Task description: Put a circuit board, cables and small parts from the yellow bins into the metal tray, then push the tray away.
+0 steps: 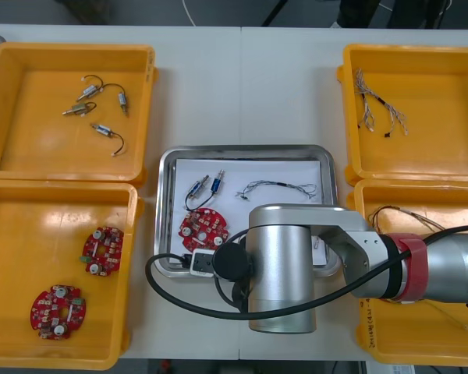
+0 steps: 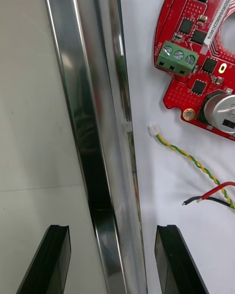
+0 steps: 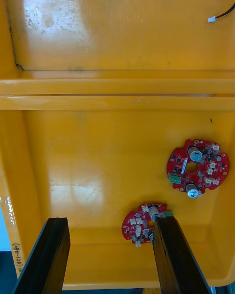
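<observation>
The metal tray (image 1: 246,149), white inside, lies mid-table between the yellow bins. In it are a round red circuit board (image 1: 203,227), two small metal parts (image 1: 207,185) with black leads, and a thin cable (image 1: 279,187). My right arm (image 1: 296,265) reaches over the tray's near edge. In the right wrist view my right gripper (image 2: 112,262) is open and straddles the tray's shiny rim (image 2: 98,127): one finger is over the table, the other over the white inside. Beyond them lie the board (image 2: 205,54) and a yellow-green cable (image 2: 191,159). My left gripper (image 3: 110,259) hangs open over the near left bin.
The near left bin (image 1: 15,273) holds two red boards (image 1: 102,250) (image 1: 58,311), also seen as boards (image 3: 197,164) (image 3: 144,222) below my left gripper. The far left bin (image 1: 31,101) holds several small metal parts. Both right bins (image 1: 452,140) (image 1: 452,343) hold cables.
</observation>
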Robot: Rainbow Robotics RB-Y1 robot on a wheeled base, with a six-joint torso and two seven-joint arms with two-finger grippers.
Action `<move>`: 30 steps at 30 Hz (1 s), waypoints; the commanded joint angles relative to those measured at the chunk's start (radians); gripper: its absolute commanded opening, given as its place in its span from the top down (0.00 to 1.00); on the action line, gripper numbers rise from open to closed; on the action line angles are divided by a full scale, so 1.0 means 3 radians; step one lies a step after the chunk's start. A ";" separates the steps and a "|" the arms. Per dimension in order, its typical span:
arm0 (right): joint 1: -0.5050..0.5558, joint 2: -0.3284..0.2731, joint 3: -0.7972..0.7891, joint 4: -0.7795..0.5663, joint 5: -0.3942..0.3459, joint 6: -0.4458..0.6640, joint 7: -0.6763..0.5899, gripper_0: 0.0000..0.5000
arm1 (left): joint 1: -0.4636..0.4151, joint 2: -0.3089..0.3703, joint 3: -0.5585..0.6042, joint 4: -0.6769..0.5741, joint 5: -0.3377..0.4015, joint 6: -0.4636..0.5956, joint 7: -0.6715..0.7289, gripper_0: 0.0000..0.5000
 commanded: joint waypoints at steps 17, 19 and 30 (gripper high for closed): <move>-0.0104 -0.0039 0.0121 -0.0031 0.0180 0.0010 -0.0007 0.00 | 0.0037 0.0140 0.0086 -0.0091 -0.0031 0.0021 -0.0039 0.00; -0.0099 -0.0044 0.0126 -0.0031 0.0180 0.0010 -0.0012 0.00 | 0.0037 0.0140 0.0086 -0.0091 -0.0031 0.0021 -0.0039 0.00; -0.0099 -0.0049 0.0121 -0.0031 0.0180 0.0021 -0.0028 1.00 | 0.0037 0.0140 0.0086 -0.0091 -0.0031 0.0021 -0.0039 0.00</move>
